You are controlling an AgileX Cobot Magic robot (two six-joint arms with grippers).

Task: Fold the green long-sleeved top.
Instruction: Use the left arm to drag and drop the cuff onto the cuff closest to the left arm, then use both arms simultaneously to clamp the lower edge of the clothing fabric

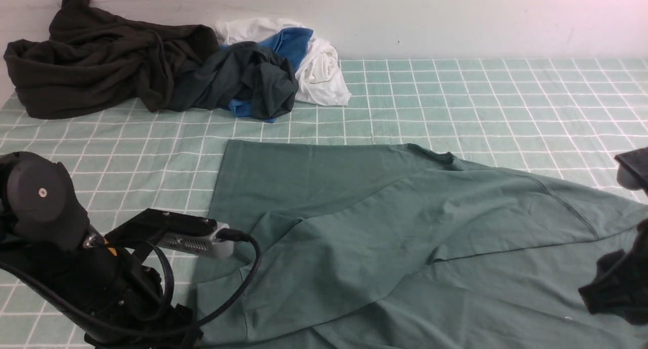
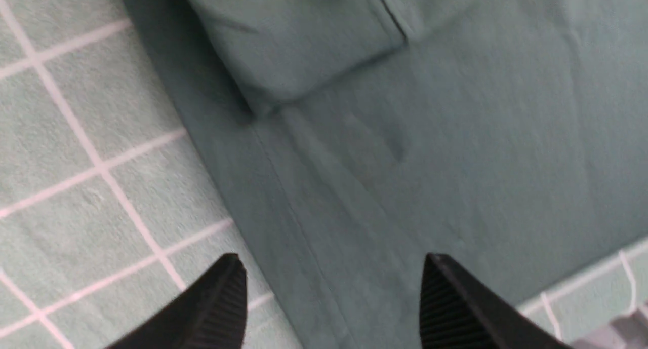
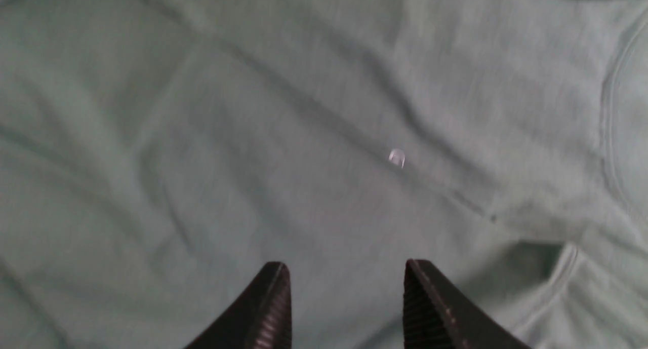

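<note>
My left pincer (image 2: 331, 268) hangs wide open and empty over an edge of the green long-sleeved top (image 1: 385, 222). The top lies partly folded across the front view's lower centre and right, on the checked worktop (image 1: 481, 95). My right pincer (image 3: 345, 268) gapes empty above its fabric.

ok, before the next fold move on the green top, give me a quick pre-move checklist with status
1. Left gripper open, nothing between the jaws: ok.
2. Right gripper open over the cloth, nothing held: ok.
3. Green top lying flat: not ok, it is wrinkled and one layer is folded across unevenly.
4. Clothes pile apart from the top: ok.
5. Whole top on the table: cannot tell, its near edge runs out of view.
</note>
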